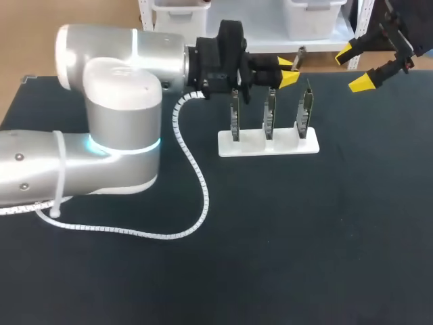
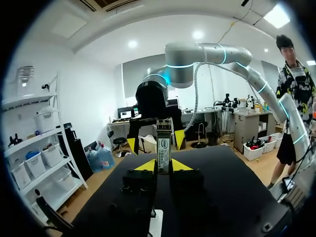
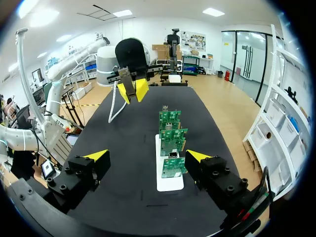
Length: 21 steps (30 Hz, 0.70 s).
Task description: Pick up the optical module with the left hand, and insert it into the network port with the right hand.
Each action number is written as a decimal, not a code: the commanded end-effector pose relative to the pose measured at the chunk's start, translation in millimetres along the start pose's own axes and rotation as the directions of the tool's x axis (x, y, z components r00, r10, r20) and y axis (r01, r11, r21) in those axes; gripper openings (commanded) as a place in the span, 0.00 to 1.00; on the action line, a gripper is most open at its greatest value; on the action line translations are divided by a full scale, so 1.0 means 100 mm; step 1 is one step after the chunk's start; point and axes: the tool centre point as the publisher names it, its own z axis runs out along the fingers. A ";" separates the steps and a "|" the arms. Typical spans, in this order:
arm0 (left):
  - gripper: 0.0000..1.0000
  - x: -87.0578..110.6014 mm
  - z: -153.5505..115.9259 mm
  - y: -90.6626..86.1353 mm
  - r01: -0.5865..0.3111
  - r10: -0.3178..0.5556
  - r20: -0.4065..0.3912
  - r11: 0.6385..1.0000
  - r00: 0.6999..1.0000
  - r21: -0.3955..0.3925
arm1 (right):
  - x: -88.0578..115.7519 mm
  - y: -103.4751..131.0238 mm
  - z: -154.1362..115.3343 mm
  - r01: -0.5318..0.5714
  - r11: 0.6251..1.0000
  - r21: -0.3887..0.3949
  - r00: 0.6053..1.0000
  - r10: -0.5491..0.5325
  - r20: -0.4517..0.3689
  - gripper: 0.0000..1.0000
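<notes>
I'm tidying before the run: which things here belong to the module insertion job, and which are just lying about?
For the job: optical module, held in the left gripper; open right gripper; three circuit boards on the white stand.
Just there: white ribbed cable, hanging from the left arm above the black table.

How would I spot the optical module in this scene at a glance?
Follow the big silver left arm over the black table to its black gripper with yellow tips. Pinched between those tips is the optical module, a slim silvery metal bar. Unlike the three green circuit boards standing in the white stand, it is held in the air.
</notes>
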 end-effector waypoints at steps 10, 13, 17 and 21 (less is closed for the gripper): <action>0.00 0.10 0.38 0.32 -0.044 0.038 0.126 0.998 0.991 0.041 | 0.00 0.01 0.00 0.001 1.000 0.002 1.000 -0.001 0.000 1.00; 0.00 0.10 0.39 0.34 -0.038 0.032 0.115 0.998 0.993 0.048 | 0.00 0.01 0.00 0.001 1.000 0.002 1.000 -0.001 0.000 1.00; 0.00 0.12 0.42 0.35 -0.012 0.006 0.094 0.997 0.996 0.070 | 0.00 0.01 0.00 0.001 1.000 0.002 1.000 -0.001 0.000 1.00; 0.00 0.13 0.44 0.33 0.009 -0.016 0.093 0.997 0.996 0.076 | 0.00 0.01 0.00 0.001 1.000 0.002 1.000 -0.001 0.000 1.00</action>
